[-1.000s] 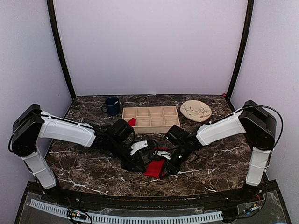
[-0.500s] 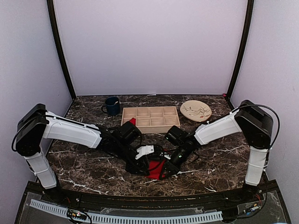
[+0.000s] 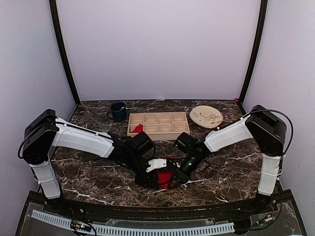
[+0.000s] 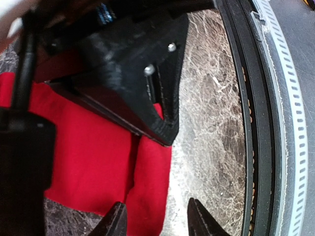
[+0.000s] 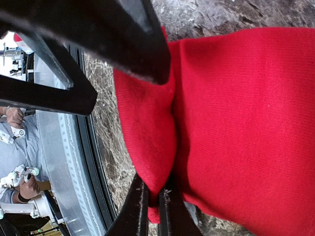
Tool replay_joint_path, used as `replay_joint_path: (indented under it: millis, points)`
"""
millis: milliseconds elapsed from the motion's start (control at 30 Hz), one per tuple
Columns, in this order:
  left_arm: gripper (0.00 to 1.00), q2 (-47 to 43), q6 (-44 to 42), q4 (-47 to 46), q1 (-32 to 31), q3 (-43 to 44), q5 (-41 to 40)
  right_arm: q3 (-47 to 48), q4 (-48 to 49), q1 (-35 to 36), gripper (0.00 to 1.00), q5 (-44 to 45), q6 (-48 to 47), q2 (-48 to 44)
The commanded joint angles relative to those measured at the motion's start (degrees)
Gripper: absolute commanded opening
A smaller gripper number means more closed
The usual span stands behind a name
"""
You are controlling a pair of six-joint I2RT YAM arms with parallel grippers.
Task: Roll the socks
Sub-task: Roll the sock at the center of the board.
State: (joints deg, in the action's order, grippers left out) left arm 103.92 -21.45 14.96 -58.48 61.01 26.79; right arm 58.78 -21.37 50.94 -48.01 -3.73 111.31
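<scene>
At the far left we see the left arm reaching low across the dark marble desk toward the middle. Behind it, near the back wall, stands a dark blue mug. Just right of the mug sits a pale wooden compartment tray. In the tray's near left corner compartment we find the other sock, a small red bundle; we cannot tell at this size how tightly it is rolled.

In front of the tray, near the desk's front edge, the red sock lies on the marble between the two arms. The left end effector hangs over its near edge with the fingers apart. In the left wrist view, one fingertip is above the red fabric and the other is above bare marble. We see nothing gripped between them.

Right beside it, the right end effector has its fingers drawn together on a raised fold of the red sock, pinching the fabric between the tips. The cloth bunches into a ridge running up from that pinch. The two end effectors crowd close over the same sock.

Farther right, toward the back, a round tan plate rests on the desk, well apart from the sock. The right arm slopes down from the right edge.
</scene>
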Motion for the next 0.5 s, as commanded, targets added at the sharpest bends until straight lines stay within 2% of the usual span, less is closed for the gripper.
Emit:
replay_joint_path:
  millis: [0,367,467]
  points:
    - [0.44,0.6,-1.6,2.1,-0.7,0.7,-0.7,0.1,-2.3,-0.5,0.04,1.1,0.5,2.0]
    - [0.43,4.9,-2.4,2.6,-1.3,3.4,-3.6,0.1,-2.4,-0.5,0.04,0.2,0.4,2.3]
    - [0.37,5.5,-2.6,2.8,-1.3,4.2,-3.2,0.1,-2.5,-0.5,0.04,0.1,0.3,2.4]
